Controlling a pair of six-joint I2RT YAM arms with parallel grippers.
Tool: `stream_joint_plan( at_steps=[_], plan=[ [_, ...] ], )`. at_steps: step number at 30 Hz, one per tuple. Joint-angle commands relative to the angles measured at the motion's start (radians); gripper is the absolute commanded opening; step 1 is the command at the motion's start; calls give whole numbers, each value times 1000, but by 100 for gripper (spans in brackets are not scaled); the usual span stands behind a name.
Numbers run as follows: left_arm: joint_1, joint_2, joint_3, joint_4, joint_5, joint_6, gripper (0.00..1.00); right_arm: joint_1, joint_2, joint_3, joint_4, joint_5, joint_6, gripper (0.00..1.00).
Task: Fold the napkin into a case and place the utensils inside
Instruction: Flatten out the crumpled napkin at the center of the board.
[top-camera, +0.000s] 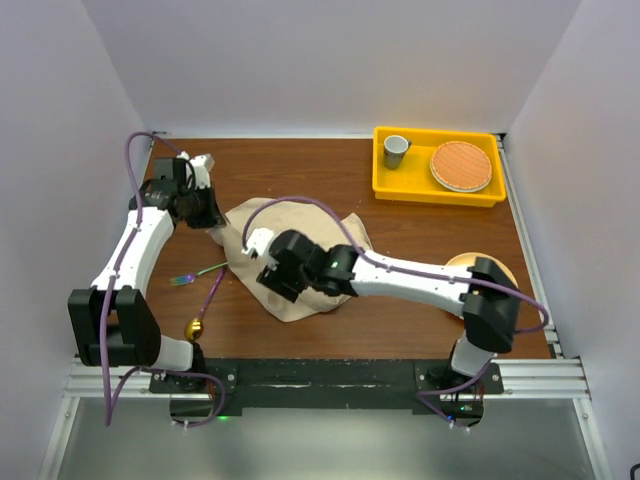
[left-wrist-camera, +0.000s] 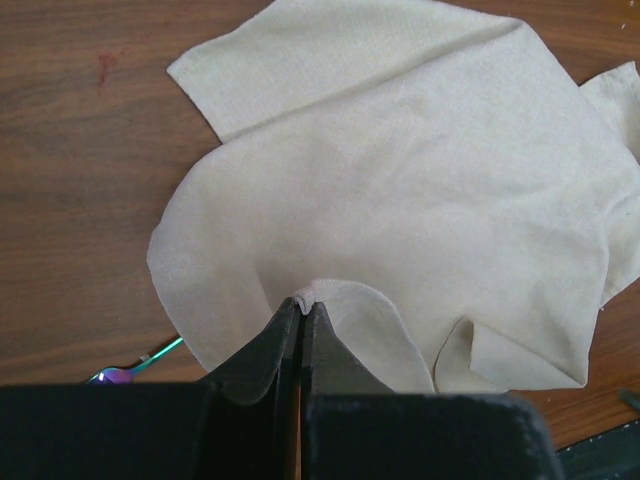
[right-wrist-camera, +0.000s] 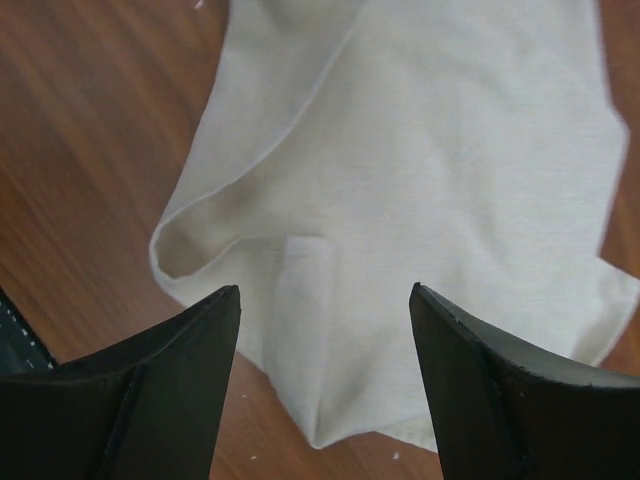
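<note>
Two pincers are at the napkin (left-wrist-camera: 400, 180), which lies rumpled in the middle of the surface (top-camera: 420, 230): the left pincer (left-wrist-camera: 300, 305) is clenched on its edge and the right pincer (right-wrist-camera: 323, 290) hangs open above it, so one hard tug could bunch it up more.

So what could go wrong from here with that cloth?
The left tool pinches only a sliver of the napkin at its edge, so the cloth might slip free if pulled. The napkin lies rumpled, with one edge curled over under the open right tool, so any fold could come out crooked. The fork sits close by the napkin; dragging the cloth may knock it.
</note>
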Motion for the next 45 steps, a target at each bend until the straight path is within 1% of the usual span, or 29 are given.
stream_joint_plan(
  at_steps=[1,5,14,17,18,21,22,24,25,27,28,29,30,31,32,34,35,36,38,39,41,42,43,44,45],
  plan=[
    [10,-29,-29,35,16,-30,0,45,79,-7,48,80,36,71],
    [10,-25,-29,42,8,-31,0,58,136,-23,94,140,22,68],
    [10,6,-19,44,4,-34,0,65,239,-32,131,170,73,66],
    [10,14,-15,41,2,-33,0,65,254,-33,137,190,73,64],
    [10,14,-15,41,2,-34,0,65,253,-32,137,200,74,61],
    [10,20,-6,36,2,-34,0,64,242,-42,145,216,74,59],
    [10,20,-4,38,2,-33,0,62,236,-58,151,234,65,53],
    [10,23,2,36,1,-31,0,58,208,-79,171,254,54,44],
    [10,21,4,36,-2,-30,0,55,197,-93,171,260,48,38],
    [10,20,7,36,-2,-27,0,41,152,-96,162,259,42,30],
    [10,17,8,36,-2,-22,0,35,136,-98,157,256,30,24],
    [10,15,8,36,-2,-21,0,28,116,-96,154,245,24,9],
    [10,12,13,42,-2,-16,0,6,101,-93,137,237,17,3],
    [10,11,16,44,-4,-13,0,-11,72,-79,122,228,11,0],
    [10,9,24,44,-5,-10,0,-28,59,-67,104,204,8,0],
    [11,9,50,45,-12,7,0,-108,14,-26,45,171,7,0],
    [11,9,65,45,-18,13,0,-142,-4,-10,30,117,4,0],
    [13,11,98,51,-21,33,0,-210,-26,15,10,95,-9,0],
    [13,14,146,61,-18,64,0,-277,-100,36,10,32,-32,0],
    [13,18,204,70,-10,102,0,-332,-126,52,22,-20,-62,0],
    [13,20,299,96,36,143,0,-384,-196,75,40,-82,-101,0],
    [13,18,330,108,62,188,0,-430,-217,103,60,-137,-140,0],
    [13,20,359,117,136,212,0,-450,-237,120,71,-160,-160,0],
    [13,18,422,127,171,240,0,-470,-264,141,80,-181,-182,0],
    [11,12,448,133,203,278,0,-502,-277,186,94,-192,-217,0]
  ],
)
